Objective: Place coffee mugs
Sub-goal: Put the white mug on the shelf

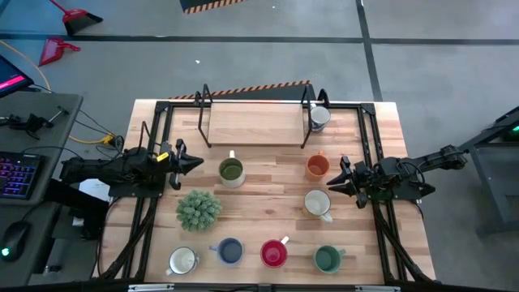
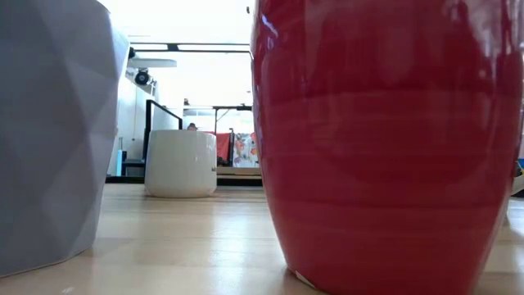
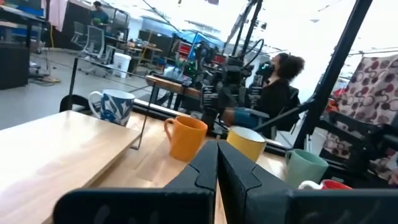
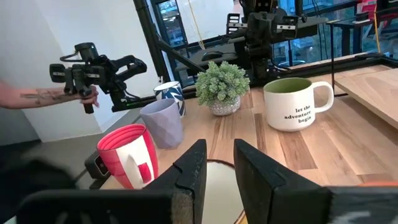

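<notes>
Eight mugs on table; one plant; two hands idle.

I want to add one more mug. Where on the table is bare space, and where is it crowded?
The raised wooden shelf is bare apart from the patterned mug at its right end. Bare wood also lies between the plant and the cream mug. The front row, white mug to green mug, is crowded.

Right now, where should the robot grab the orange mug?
Probably the rim, from straight above. The orange mug stands upright, mouth open, its handle turned toward the wooden rack, so the right gripper beside it could pinch the bare wall nearest it.
</notes>
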`<state>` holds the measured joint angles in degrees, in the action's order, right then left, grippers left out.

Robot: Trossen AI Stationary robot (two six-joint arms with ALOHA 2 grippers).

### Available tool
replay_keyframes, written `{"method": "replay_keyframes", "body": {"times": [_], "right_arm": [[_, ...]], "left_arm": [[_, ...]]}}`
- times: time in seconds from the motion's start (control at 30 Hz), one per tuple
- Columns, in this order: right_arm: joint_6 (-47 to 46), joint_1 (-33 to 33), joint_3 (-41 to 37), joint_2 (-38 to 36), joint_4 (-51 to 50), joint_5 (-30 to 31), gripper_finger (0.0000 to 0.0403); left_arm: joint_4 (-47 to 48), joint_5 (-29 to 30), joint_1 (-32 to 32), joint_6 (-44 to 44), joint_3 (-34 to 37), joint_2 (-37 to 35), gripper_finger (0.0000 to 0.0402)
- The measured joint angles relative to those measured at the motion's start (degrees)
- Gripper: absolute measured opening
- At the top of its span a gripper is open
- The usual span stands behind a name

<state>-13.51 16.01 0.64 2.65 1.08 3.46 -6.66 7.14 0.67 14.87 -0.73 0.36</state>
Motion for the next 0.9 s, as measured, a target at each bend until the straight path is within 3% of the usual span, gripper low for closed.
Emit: {"method": "replay_keyframes", "body": {"times": [0.27,0.4,0.57,0.63,0.77,0.9], "right_arm": [[3.51,0.00,0.00,0.01,0.62,2.22,0.0069],[4.01,0.00,0.00,0.02,5.62,10.40,0.0069],[12.20,-0.02,0.00,-0.04,15.87,23.65,0.0069],[14.20,-0.01,0.00,-0.06,17.55,25.48,0.0069],[11.72,-0.01,0.00,-0.03,18.42,27.80,0.0069],[9.73,-0.04,0.50,-0.06,25.09,34.27,0.0069]], "left_arm": [[-5.73,3.56,0.01,9.35,0.02,-0.02,0.0000],[-8.45,8.84,0.00,10.57,0.02,-0.02,0.0000],[-10.50,14.85,0.00,3.44,0.02,0.00,0.0000],[-13.98,14.66,0.00,0.31,0.02,0.00,0.0000],[-20.36,8.51,0.00,-4.83,-1.00,0.00,0.0000],[-14.15,5.93,0.00,-5.51,-6.21,-0.02,0.0000]]}}
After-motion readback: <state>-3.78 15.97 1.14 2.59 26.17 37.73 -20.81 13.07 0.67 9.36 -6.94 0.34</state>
